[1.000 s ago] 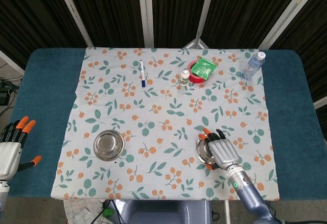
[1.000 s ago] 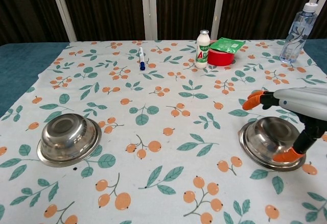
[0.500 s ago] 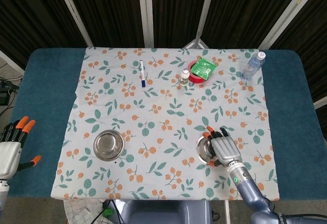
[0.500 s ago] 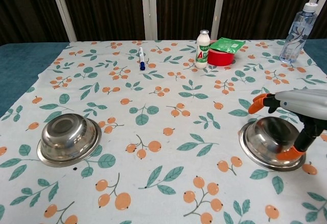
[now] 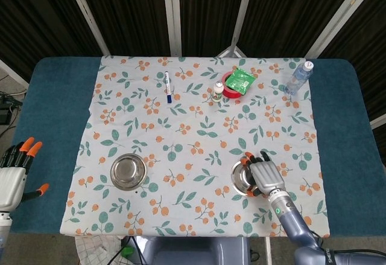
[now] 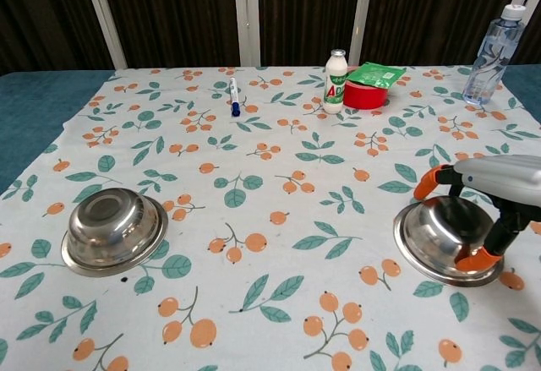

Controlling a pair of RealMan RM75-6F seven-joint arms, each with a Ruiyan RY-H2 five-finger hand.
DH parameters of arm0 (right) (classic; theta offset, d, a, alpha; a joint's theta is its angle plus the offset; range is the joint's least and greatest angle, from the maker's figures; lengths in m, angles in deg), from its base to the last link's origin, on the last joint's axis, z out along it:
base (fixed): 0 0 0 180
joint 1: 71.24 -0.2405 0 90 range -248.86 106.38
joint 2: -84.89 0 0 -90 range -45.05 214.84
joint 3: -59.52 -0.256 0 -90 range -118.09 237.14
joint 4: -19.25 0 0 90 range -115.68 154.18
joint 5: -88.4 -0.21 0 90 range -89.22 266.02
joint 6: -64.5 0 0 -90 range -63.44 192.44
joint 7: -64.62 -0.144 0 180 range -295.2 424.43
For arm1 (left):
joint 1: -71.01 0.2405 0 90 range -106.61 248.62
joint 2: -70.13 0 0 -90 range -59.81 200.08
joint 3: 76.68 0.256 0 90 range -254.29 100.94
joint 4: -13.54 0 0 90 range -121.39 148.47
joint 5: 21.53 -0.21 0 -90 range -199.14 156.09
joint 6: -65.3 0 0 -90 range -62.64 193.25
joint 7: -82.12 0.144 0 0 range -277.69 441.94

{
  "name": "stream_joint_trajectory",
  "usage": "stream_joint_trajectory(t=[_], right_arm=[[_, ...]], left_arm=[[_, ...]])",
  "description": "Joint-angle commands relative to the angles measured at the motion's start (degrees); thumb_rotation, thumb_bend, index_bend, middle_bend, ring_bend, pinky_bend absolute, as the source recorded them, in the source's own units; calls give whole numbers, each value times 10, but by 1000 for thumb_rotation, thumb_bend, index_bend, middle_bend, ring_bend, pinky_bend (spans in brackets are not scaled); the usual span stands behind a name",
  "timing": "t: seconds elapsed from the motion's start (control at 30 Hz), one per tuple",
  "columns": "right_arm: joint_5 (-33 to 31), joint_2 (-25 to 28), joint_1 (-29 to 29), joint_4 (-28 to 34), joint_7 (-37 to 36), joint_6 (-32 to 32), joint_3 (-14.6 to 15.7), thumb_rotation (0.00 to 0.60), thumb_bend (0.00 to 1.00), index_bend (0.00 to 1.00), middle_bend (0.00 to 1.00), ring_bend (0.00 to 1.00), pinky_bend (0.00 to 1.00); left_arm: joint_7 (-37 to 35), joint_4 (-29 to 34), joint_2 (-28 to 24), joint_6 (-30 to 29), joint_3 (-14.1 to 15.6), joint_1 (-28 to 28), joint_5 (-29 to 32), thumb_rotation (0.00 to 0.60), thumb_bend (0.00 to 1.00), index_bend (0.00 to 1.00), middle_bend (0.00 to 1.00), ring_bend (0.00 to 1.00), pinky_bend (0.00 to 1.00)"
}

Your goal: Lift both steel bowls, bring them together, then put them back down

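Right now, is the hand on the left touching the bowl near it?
Apart. The head view shows the left hand off the tablecloth's edge, with blue table and cloth between it and the left bowl.

head overhead, chest low frontal

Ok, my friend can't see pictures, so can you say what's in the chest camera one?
The robot's right hand is wrapped over a steel bowl on the right of a table with a leaf-and-fruit cloth. A second steel bowl sits alone on the left. At the back are a pen, a small white bottle, a red tape roll and a water bottle.
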Motion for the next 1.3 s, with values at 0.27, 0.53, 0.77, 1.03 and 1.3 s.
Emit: stream_joint_trajectory(t=[0.27,0.53,0.77,1.03,1.3], right_arm=[[6,-2,-4,-11,-14,3,8,600,180,235,170,340,39],[14,-3,-6,-19,-22,2,17,600,180,274,233,381,71],[19,-4,-9,-24,-27,-1,22,600,179,344,275,398,91],[3,-8,-19,-32,-15,-10,30,600,180,383,316,419,97],[9,2,-22,-18,-19,-2,26,600,200,466,384,478,121]], left_arm=[[1,0,1,-1,-2,0,4,600,260,106,0,0,56],[3,2,2,-3,-2,1,5,600,263,106,0,0,57],[1,3,1,-7,-2,2,4,600,263,106,0,0,57],[1,2,1,-6,0,0,-3,600,280,106,0,0,60],[1,-7,6,-17,1,0,-21,600,306,122,33,32,160]])
